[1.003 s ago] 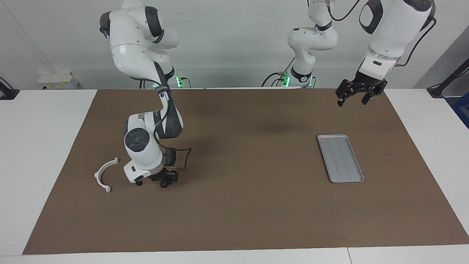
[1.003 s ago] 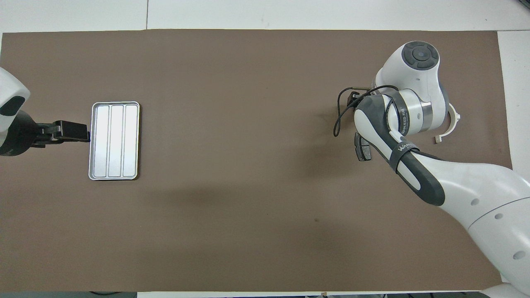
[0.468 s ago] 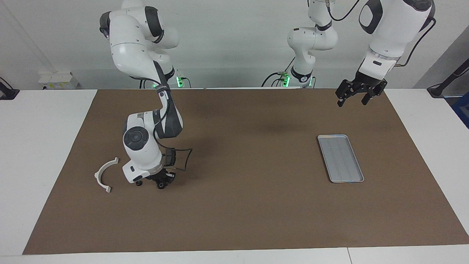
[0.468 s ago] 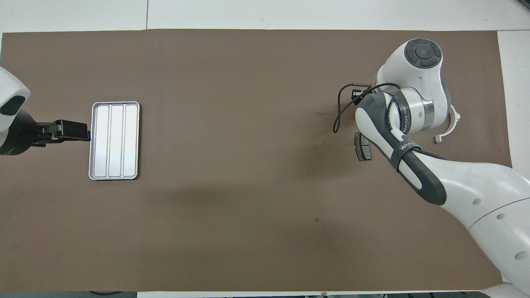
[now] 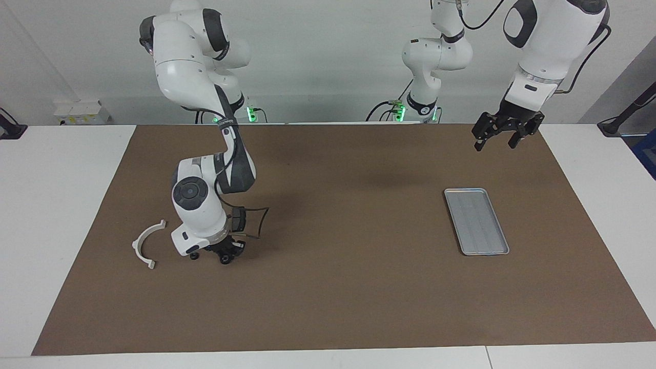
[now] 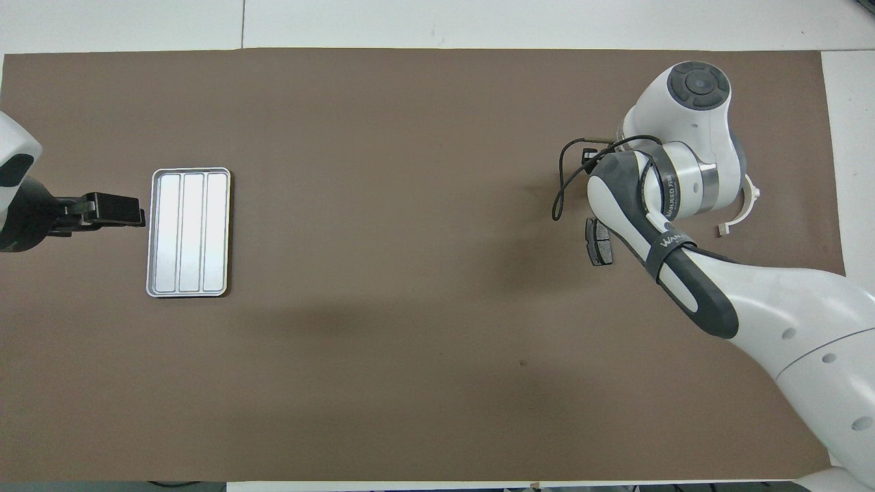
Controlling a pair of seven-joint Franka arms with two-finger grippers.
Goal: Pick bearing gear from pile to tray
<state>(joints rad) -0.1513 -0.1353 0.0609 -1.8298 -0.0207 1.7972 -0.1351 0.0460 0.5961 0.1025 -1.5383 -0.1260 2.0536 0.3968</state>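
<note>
The right end effector (image 5: pixel 225 255) is down at the tabletop (image 5: pixel 338 287) in the lower left of the facing view, among the pile: a small black piece (image 5: pixel 193 255) just beside it, the white bracket (image 5: pixel 146 243) near, a brake pad (image 6: pixel 600 242) close by. Whether it grips anything cannot be told. The left end effector (image 5: pixel 499 136) waits in the air, wide open and empty, at upper right. The tray (image 5: pixel 476 220) lies below it in the frame.

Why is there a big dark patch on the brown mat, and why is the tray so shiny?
Overhead view: the soft dark patch on the brown mat is an arm's shadow, and the tray glares bright white. Facing view: the tray looks dull grey, without glare.
</note>
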